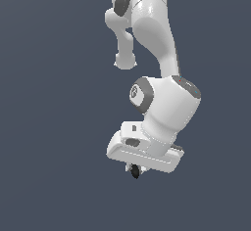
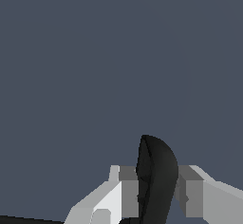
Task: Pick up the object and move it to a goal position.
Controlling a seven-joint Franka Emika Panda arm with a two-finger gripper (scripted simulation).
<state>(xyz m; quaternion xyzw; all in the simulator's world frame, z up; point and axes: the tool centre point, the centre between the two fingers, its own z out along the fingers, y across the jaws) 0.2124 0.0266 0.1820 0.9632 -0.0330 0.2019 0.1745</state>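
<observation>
White arm [image 1: 157,34] is reaching down from the top of the exterior view, its hand tilting toward that view's left; a small dark piece of the clamp [image 1: 135,171] is poking out beneath it. In the wrist view the gripper [image 2: 156,192] is closing on the black clamp [image 2: 156,180], one grey fingertip [image 2: 129,190] pressing each side; plain slate backdrop [image 2: 95,66] all around, nothing touching the clamp but the fingers

Glossy white rounded arm [image 1: 157,34] with dark grey joint caps, boxy white hand [image 1: 136,170].

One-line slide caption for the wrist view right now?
White robot gripper closed on a small black spring clamp, against plain dark blue-grey background.
</observation>
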